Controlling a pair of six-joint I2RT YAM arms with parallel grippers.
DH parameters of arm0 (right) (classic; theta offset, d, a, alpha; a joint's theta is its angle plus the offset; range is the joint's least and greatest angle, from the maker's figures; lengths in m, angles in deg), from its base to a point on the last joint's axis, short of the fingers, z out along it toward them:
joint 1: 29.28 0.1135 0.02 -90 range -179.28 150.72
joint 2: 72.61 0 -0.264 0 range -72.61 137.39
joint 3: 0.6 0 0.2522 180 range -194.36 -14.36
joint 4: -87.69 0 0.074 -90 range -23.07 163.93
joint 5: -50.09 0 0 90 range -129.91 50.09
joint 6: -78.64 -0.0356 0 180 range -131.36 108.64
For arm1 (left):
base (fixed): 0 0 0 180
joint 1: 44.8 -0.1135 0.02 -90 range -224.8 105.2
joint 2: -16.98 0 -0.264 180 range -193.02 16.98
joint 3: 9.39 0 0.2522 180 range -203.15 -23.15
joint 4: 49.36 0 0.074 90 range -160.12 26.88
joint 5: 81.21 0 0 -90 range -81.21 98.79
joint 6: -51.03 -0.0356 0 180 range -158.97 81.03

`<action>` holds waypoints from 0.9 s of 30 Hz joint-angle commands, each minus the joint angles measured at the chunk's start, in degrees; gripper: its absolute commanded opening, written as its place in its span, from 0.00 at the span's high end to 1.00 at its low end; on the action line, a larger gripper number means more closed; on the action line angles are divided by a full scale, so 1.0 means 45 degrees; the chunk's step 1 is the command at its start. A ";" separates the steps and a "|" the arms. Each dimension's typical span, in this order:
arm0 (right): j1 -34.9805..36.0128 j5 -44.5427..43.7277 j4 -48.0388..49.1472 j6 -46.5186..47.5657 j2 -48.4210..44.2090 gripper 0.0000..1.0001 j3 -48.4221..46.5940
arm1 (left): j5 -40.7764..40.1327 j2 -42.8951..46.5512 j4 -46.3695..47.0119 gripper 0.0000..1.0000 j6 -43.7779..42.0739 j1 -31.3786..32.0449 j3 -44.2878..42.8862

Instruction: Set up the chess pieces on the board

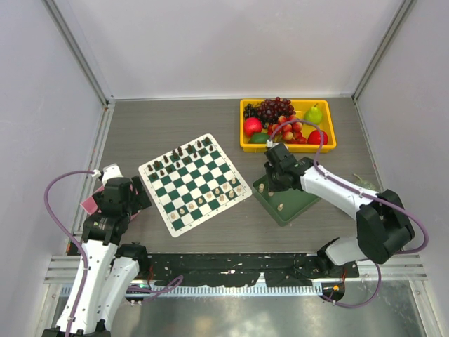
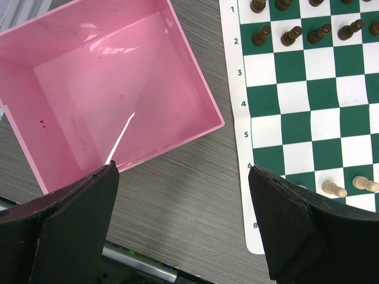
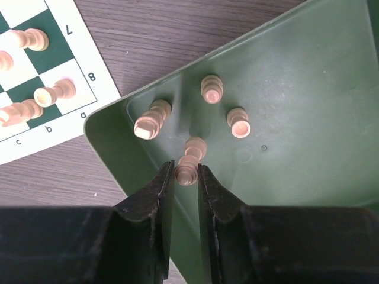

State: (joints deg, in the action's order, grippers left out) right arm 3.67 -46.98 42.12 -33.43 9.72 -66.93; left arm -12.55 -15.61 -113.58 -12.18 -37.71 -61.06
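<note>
The right hand is clamped on a cream piece standing in the green tray. The pinch sits only at the fingertips, on the piece's rounded top, so I judge a slip or a twist out of the grip to be the chief risk once it is lifted. 3 loose pieces stand or lean close around it in the same corner, and a sideways move before a clean rise could knock them over. The tray's raised wall lies between this piece and the board, so a low carry could catch the rim. The board's near rows hold placed pieces set close together, so a careless set-down may topple a neighbour. The dark pieces fill the far rows. The left hand hangs with fingers wide apart, holding nothing, over the worktop between a pink box and the board's edge, well apart from the right arm. A yellow fruit bin sits just beyond the tray, so a backward swing might brush it.
</note>
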 commanded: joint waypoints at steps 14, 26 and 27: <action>0.0606 -0.0363 -0.1036 -0.0018 -0.3546 0.85 -0.1420 | 0.0153 0.0213 0.0451 0.01 -0.0112 -0.0072 -0.0228; 0.3868 -0.0070 -0.0139 -0.0722 -0.1285 0.85 -0.3315 | 0.0094 0.0311 0.0451 0.01 -0.0113 -0.0072 -0.0228; 0.4275 -0.0031 0.0056 -0.0780 -0.0741 0.85 -0.3490 | 0.0095 0.0330 0.0451 0.01 -0.0113 -0.0072 -0.0208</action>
State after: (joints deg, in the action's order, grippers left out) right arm 18.71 -47.72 38.64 -35.22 0.91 -79.28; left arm -12.18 -14.74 -113.56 -12.36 -37.71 -61.06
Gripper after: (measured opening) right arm 0.248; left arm 0.992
